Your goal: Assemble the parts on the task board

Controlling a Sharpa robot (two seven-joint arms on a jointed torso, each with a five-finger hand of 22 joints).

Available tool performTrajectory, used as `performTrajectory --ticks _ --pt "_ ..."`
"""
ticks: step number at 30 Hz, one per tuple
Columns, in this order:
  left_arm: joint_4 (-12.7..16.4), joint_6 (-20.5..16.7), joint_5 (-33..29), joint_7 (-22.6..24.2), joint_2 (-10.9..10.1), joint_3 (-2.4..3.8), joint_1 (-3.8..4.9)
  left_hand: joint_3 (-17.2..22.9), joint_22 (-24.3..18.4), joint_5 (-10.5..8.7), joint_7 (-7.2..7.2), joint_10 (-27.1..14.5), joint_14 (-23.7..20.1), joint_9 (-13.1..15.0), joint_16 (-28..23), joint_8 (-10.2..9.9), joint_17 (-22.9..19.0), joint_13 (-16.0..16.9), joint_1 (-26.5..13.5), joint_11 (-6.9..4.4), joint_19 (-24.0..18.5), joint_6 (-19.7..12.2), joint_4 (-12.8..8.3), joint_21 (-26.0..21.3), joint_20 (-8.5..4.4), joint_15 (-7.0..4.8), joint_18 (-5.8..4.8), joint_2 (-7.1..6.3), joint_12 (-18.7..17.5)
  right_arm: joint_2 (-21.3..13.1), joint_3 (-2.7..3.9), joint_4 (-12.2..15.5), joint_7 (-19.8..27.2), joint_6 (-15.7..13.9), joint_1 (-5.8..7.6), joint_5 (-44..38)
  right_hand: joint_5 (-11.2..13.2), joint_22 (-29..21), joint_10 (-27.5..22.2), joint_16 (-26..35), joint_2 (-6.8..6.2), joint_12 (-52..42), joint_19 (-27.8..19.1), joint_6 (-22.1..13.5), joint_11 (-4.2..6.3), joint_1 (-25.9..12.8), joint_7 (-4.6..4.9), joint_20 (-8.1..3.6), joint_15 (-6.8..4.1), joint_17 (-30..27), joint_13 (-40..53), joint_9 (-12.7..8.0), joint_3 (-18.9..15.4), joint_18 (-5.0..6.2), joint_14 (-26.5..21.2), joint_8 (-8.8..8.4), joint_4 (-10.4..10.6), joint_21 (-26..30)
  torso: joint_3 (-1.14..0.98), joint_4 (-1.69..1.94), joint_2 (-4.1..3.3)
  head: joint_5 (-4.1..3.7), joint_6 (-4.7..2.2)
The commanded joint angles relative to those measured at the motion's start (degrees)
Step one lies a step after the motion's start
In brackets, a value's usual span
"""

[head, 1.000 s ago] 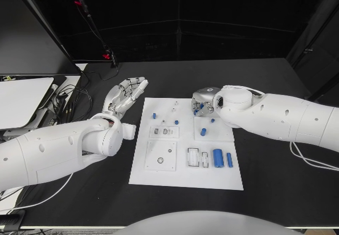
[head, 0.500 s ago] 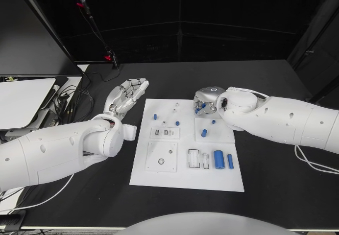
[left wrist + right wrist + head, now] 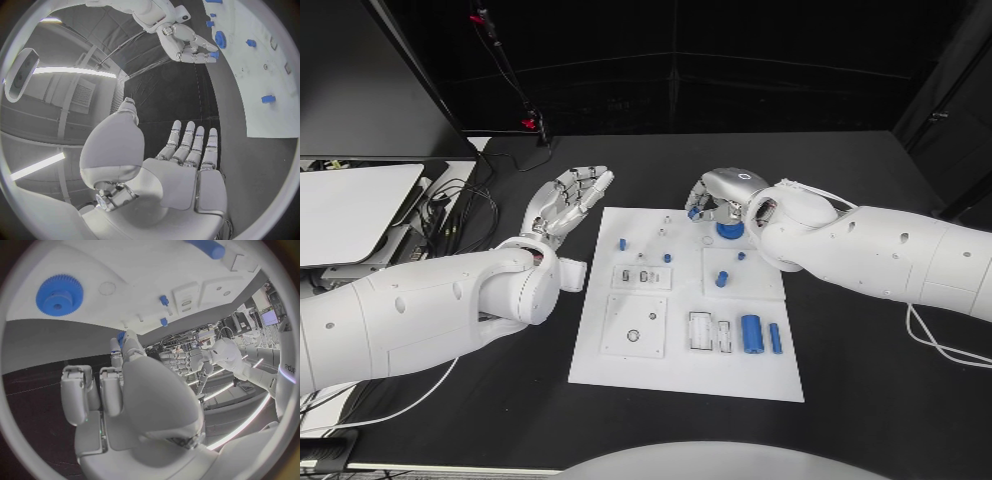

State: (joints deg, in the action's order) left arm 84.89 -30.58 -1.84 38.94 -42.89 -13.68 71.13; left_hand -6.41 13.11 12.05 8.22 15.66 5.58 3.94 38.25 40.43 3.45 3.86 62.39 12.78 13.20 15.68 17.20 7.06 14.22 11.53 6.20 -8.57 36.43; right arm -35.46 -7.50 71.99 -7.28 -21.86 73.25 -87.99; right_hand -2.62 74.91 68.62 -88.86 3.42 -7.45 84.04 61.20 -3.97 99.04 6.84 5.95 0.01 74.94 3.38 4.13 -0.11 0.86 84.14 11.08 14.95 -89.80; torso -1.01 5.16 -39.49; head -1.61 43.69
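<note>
The white task board (image 3: 687, 375) lies mid-table. A blue gear (image 3: 730, 230) sits flat near its far edge, also seen in the left wrist view (image 3: 220, 39) and the right wrist view (image 3: 59, 294). My right hand (image 3: 721, 192) hovers just beyond the gear and pinches a small blue part (image 3: 692, 212) at its fingertips (image 3: 122, 335). My left hand (image 3: 571, 198) is off the board's far left corner, fingers straight and apart, holding nothing. Two blue cylinders (image 3: 749, 333) lie at the near right, and small blue pegs (image 3: 721, 279) (image 3: 622, 243) lie further back.
Grey fixture plates (image 3: 633, 325) and slots (image 3: 710, 330) sit on the board's middle. A white panel (image 3: 343, 205) and cables (image 3: 459, 205) lie at the table's left edge. Bare black table (image 3: 877, 360) surrounds the board.
My right hand has drawn back toward the board's far edge, uncovering the blue gear that now lies on the board. The left hand keeps its pose. The camera has shifted a little.
</note>
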Motion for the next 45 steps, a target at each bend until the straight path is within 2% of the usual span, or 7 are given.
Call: performTrajectory --ticks 1,8,19,23,33,40,45 --pt "-0.1 0.6 0.1 17.9 0.1 0.05 0.09 0.3 0.1 0.25 7.54 -0.1 0.0 -0.1 0.2 0.2 0.1 -0.1 0.0 0.47 -0.1 0.2 0.0 0.2 0.4 0.48 0.53 0.5 0.4 1.6 0.25 -1.7 3.4 -2.2 0.14 2.9 -0.2 14.4 0.3 -0.2 -0.49 0.2 5.5 1.0 -0.25 0.0 0.46 0.44 0.39 10.8 0.0 0.2 -0.1 -0.68 5.0 -0.29 0.3 0.1 -0.13 0.27 -0.18 0.47 -0.52" --pt "-0.4 0.7 0.1 17.8 0.7 0.05 0.08 0.6 0.1 0.41 7.58 -0.1 0.0 -0.1 0.2 0.3 0.1 -0.1 0.1 0.5 -0.2 0.2 0.0 0.3 0.36 0.51 0.46 0.92 0.5 5.6 1.01 -6.7 3.6 -0.6 0.13 3.2 -0.2 14.5 0.4 -0.2 -0.51 0.7 5.5 1.0 -0.27 0.3 0.48 0.53 0.42 10.9 0.0 0.1 0.2 -0.69 5.1 -0.54 0.3 0.1 -0.36 0.51 -0.38 1.26 -0.71" --pt "-0.3 0.7 0.1 17.8 0.7 0.05 0.08 0.6 0.1 0.41 7.58 -0.1 0.0 -0.1 0.2 0.3 0.1 -0.1 0.1 0.5 -0.2 0.2 0.0 0.3 0.36 0.51 0.46 0.92 0.5 10.3 1.17 -13.1 3.8 1.2 0.05 2.9 -0.2 14.6 0.5 -0.3 -0.67 1.5 5.6 0.7 -0.41 0.7 0.64 0.67 0.55 11.2 0.0 -0.1 0.6 -0.72 5.1 -1.21 0.4 0.0 -0.52 0.95 -0.81 1.56 -0.81" --pt "-0.4 0.8 0.1 17.8 0.9 0.05 0.08 0.9 0.2 0.41 7.62 -0.1 0.0 -0.1 0.3 0.3 0.1 -0.1 0.2 0.56 -0.2 0.2 0.0 0.4 0.34 0.56 0.4 1.33 0.6 11.0 1.18 -13.9 3.7 1.9 0.01 2.8 -0.2 14.5 0.5 -0.3 -0.68 1.6 5.5 0.6 -0.43 0.8 0.66 0.69 0.56 11.2 0.1 -0.1 0.7 -0.71 5.1 -1.31 0.4 0.0 -0.56 1.11 -0.71 1.61 -0.74" --pt "-0.4 0.7 0.1 17.7 0.8 0.05 0.08 0.9 0.2 0.41 7.62 -0.1 0.0 -0.1 0.3 0.3 0.1 -0.1 0.2 0.56 -0.2 0.2 0.0 0.4 0.34 0.56 0.4 1.33 0.6 11.7 1.17 -14.5 2.5 4.8 -0.17 2.7 -0.2 14.5 0.5 -0.2 -0.78 1.9 5.5 0.6 -0.51 0.7 0.7 0.74 0.61 11.1 0.1 -0.2 0.8 -0.69 5.1 -1.5 0.5 0.1 -0.32 0.73 -0.61 1.98 -0.46" --pt "-0.5 0.6 0.1 17.5 0.8 0.05 0.09 1.3 0.3 0.37 7.7 -0.2 0.0 -0.1 0.4 0.4 0.1 -0.1 0.2 0.64 -0.3 0.1 0.0 0.5 0.33 0.64 0.31 1.93 0.7 11.8 1.17 -14.6 1.6 6.5 -0.29 2.7 -0.2 14.3 0.5 -0.2 -0.91 2.2 5.3 0.5 -0.55 0.5 0.74 0.81 0.65 10.7 0.1 -0.2 0.8 -0.63 5.0 -1.68 0.8 0.1 -0.49 0.91 -0.72 1.95 -0.47" --pt "-0.4 0.6 0.1 17.4 0.7 0.05 0.09 1.3 0.3 0.37 7.7 -0.2 0.0 -0.1 0.4 0.4 0.1 -0.1 0.2 0.64 -0.3 0.1 0.0 0.5 0.33 0.64 0.31 1.93 0.7 12.0 1.16 -14.9 1.4 7.0 -0.33 2.3 -0.2 14.1 0.5 -0.1 -0.95 2.3 5.2 0.5 -0.57 0.4 0.77 0.83 0.65 10.5 0.1 -0.2 0.8 -0.6 5.0 -1.76 0.8 0.2 -0.42 0.86 -0.62 2.06 -0.19"
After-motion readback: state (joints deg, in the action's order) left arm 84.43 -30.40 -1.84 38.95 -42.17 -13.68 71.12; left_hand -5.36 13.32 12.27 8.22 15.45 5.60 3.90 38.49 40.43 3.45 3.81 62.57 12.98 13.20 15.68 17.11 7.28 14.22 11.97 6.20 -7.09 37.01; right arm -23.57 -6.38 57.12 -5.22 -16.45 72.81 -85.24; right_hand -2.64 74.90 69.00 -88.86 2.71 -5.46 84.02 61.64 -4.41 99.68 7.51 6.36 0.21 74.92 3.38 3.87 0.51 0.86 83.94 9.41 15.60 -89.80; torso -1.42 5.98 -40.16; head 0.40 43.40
